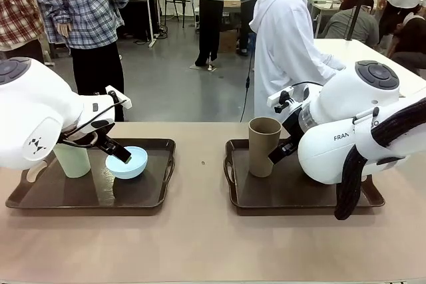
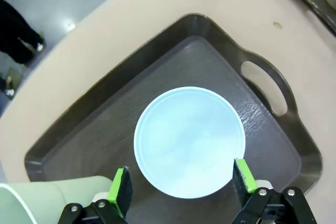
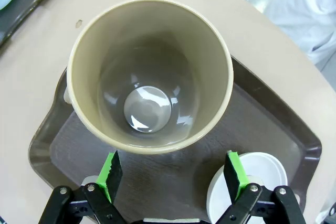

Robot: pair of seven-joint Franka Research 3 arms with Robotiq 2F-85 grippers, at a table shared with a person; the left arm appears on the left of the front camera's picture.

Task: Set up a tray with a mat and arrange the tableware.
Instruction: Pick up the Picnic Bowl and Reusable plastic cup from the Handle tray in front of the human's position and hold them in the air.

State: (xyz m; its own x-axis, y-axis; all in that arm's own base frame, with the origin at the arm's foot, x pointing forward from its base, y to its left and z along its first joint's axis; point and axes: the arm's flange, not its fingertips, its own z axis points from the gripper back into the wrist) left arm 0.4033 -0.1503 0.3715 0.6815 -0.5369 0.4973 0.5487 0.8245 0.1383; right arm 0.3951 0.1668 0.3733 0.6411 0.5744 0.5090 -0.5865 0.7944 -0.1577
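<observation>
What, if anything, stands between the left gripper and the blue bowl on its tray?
Nothing visible. The left gripper is open, its pads flanking the blue bowl's near edge. The green tumbler stands off to one side, outside the jaws.

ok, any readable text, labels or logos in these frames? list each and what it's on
"FRAN": black letters on the right arm; a black cable cuts off the rest of the word.
Small black logo mark, no letters: on the left arm.
No print seen on the left tray, right tray, green tumbler, brown tumbler, blue bowl or white bowl.
</observation>
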